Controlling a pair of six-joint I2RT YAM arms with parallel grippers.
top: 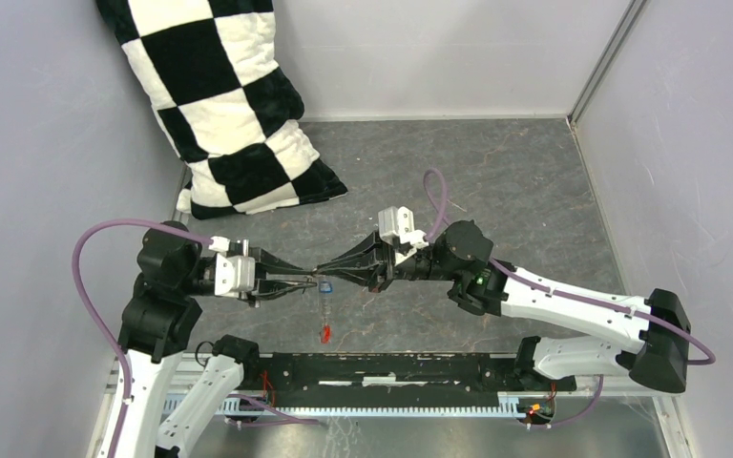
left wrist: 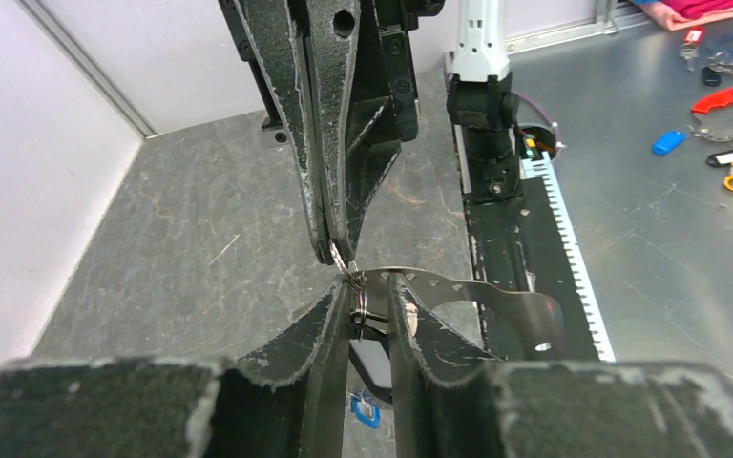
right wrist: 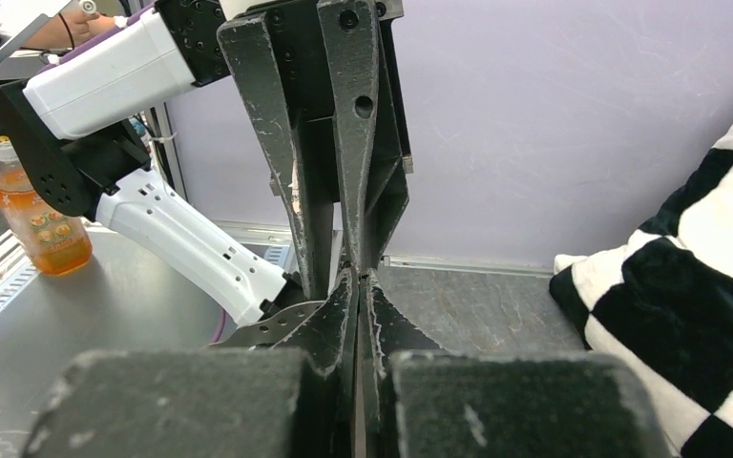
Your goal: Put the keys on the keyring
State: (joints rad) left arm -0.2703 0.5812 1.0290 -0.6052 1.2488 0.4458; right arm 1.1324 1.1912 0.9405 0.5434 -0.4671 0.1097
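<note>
Two arms meet tip to tip over the grey bench point(top: 496, 191). The right fingers point(left wrist: 320, 143) are pressed together on a little metal loop point(left wrist: 342, 256). The left fingers point(left wrist: 315, 334) stand a bit apart, pinching what looks like the thin keyring point(left wrist: 370, 334). A dark key point(top: 323, 310) seems to hang below them, by a blue key point(top: 325, 286) and a red key point(top: 324, 333). I cannot tell if any key is on yet, so work is left.

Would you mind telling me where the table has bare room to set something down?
Free: the grey mat behind the right arm, between the checkered pillow and the right wall. Crowded: the centre, where the left end effector and right end effector meet tip to tip over the dangling keys.
</note>
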